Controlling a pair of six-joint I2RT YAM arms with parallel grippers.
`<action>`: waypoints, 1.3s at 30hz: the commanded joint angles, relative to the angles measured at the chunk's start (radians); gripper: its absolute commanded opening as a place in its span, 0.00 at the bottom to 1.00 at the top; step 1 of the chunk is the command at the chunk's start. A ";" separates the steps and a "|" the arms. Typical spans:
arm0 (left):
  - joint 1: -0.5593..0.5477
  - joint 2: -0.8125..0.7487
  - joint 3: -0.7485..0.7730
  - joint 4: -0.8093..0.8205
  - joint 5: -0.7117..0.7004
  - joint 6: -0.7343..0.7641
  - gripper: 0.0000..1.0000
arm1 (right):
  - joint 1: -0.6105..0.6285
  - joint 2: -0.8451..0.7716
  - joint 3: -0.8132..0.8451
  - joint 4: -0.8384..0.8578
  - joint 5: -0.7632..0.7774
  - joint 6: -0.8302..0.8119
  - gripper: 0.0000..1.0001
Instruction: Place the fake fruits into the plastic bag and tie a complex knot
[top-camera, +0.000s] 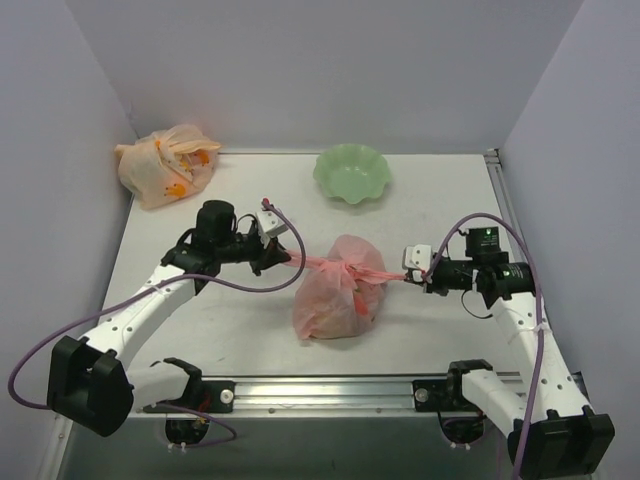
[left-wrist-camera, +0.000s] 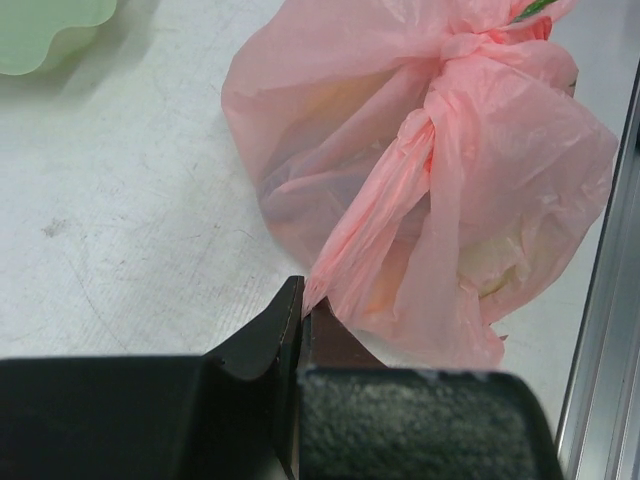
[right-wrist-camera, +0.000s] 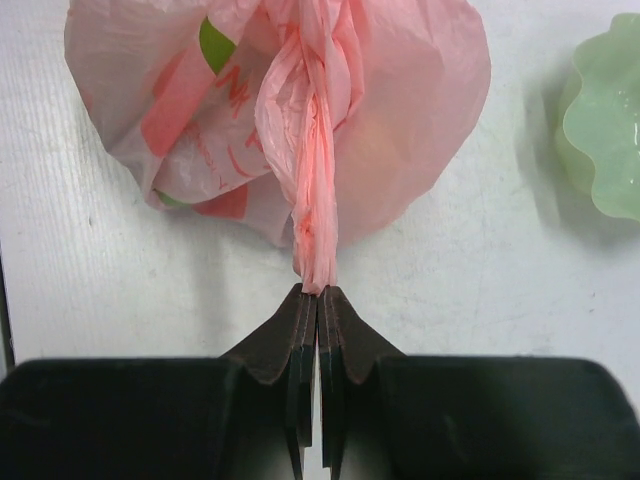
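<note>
The pink plastic bag (top-camera: 335, 290) lies in the middle of the table, bulging, with a knot (top-camera: 347, 268) tied on top. The fake fruits are inside it and show only as dim shapes; a green piece (right-wrist-camera: 215, 45) shows through the film. My left gripper (top-camera: 283, 258) is shut on the bag's left handle (left-wrist-camera: 390, 195), stretched taut to the left. My right gripper (top-camera: 408, 275) is shut on the right handle (right-wrist-camera: 318, 170), stretched taut to the right. The bag also fills the left wrist view (left-wrist-camera: 500, 150) and the right wrist view (right-wrist-camera: 420, 110).
A green scalloped bowl (top-camera: 351, 173) stands at the back, behind the bag. A pale orange tied bag (top-camera: 165, 165) lies in the back left corner. A metal rail (top-camera: 330, 390) runs along the near edge. Walls close in on three sides.
</note>
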 joint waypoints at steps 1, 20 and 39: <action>0.056 -0.038 0.006 -0.060 -0.118 0.075 0.00 | -0.067 0.022 0.028 -0.100 0.079 -0.058 0.00; -0.080 -0.080 0.036 -0.092 0.086 0.167 0.96 | 0.312 0.114 0.184 -0.152 0.257 0.244 0.92; -0.037 -0.054 -0.057 -0.086 0.092 0.553 0.97 | 0.582 0.306 0.218 -0.046 0.602 0.336 0.37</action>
